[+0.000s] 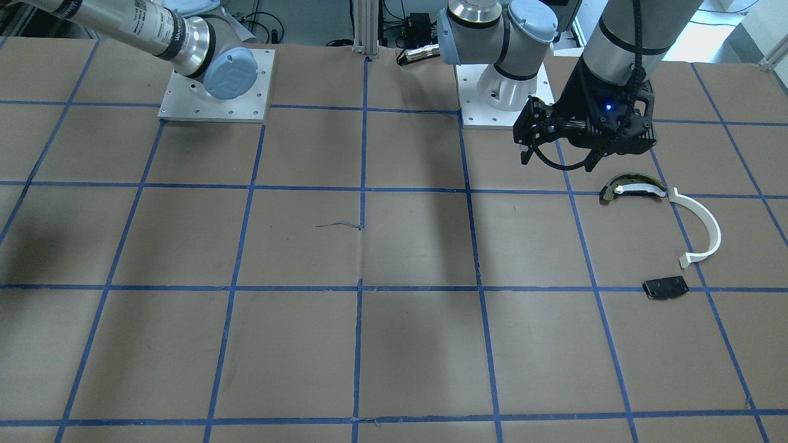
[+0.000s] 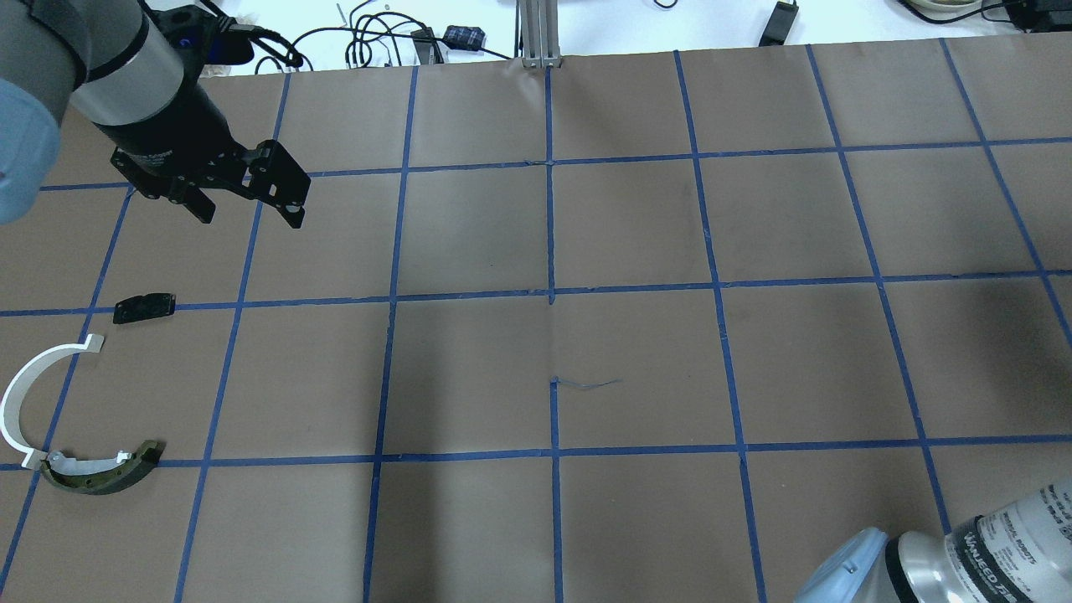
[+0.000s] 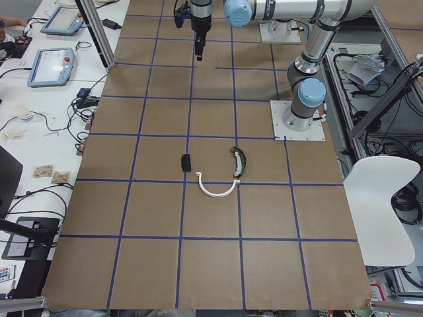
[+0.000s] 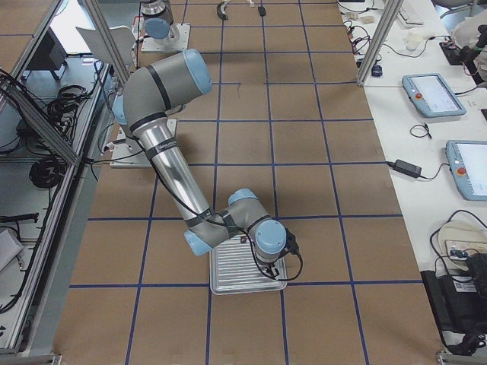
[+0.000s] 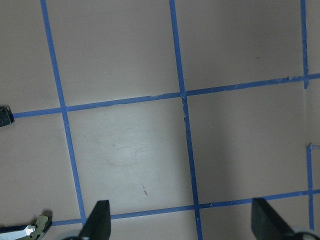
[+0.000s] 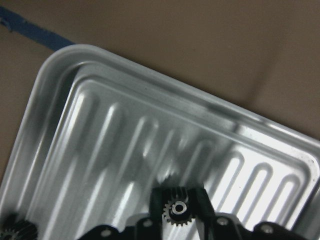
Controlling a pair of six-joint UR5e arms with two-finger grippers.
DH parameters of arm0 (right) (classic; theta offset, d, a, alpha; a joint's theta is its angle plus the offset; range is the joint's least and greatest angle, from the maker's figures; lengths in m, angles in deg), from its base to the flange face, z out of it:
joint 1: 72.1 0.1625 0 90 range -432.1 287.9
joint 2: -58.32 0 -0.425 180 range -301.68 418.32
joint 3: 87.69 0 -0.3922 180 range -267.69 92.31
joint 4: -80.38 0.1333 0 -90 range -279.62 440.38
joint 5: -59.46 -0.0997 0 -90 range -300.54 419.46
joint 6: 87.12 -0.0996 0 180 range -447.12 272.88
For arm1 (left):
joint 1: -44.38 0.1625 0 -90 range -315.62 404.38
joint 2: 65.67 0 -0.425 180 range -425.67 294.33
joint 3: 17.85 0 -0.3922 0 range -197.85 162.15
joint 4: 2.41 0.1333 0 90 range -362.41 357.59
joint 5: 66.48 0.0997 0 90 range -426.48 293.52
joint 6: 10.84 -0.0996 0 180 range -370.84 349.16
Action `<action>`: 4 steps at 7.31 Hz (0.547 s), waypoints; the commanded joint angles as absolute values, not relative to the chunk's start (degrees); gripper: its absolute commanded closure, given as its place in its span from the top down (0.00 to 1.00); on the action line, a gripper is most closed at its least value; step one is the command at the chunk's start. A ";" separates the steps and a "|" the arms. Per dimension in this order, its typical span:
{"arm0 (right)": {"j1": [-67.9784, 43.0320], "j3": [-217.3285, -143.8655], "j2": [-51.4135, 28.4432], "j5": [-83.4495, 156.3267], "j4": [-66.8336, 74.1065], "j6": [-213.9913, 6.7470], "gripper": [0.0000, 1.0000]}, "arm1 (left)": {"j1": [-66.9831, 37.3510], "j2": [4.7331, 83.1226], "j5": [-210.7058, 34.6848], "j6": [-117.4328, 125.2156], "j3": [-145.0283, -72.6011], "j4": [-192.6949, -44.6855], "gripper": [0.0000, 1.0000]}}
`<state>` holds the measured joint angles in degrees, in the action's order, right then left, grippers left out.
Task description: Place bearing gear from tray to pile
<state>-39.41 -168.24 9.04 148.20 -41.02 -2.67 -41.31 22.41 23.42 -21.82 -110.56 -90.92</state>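
Observation:
My right gripper [image 6: 176, 199] is shut on a small dark bearing gear [image 6: 176, 210], just above the ribbed metal tray [image 6: 100, 125]. In the exterior right view the gripper [image 4: 268, 266] hangs over the tray [image 4: 228, 280]. The pile lies at the table's far left: a white half-ring strip [image 2: 21, 394], a dark curved piece with pale trim [image 2: 100, 476] and a flat black plate [image 2: 144, 307]. My left gripper [image 2: 247, 213] is open and empty, raised above the table beyond the pile; its fingers [image 5: 97, 222] show wide apart.
Another small gear [image 6: 15, 232] lies in the tray's corner. The arm bases [image 1: 215, 86] stand on metal plates at the table's robot side. An aluminium post [image 2: 540, 33] stands at the far edge. Desks with tablets [image 4: 434, 95] line the operators' side.

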 commanded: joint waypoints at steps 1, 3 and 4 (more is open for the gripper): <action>-38.97 -167.67 5.79 147.71 -37.85 -3.62 0.06 | -41.31 22.40 23.26 -21.83 -110.57 -90.83 1.00; -36.01 -167.85 -1.32 146.30 -28.65 -9.04 0.07 | -41.40 22.40 23.26 -21.83 -110.48 -90.92 1.00; -32.07 -168.37 -5.53 146.56 -24.08 -12.47 0.07 | -41.49 22.40 23.26 -21.83 -110.57 -90.92 1.00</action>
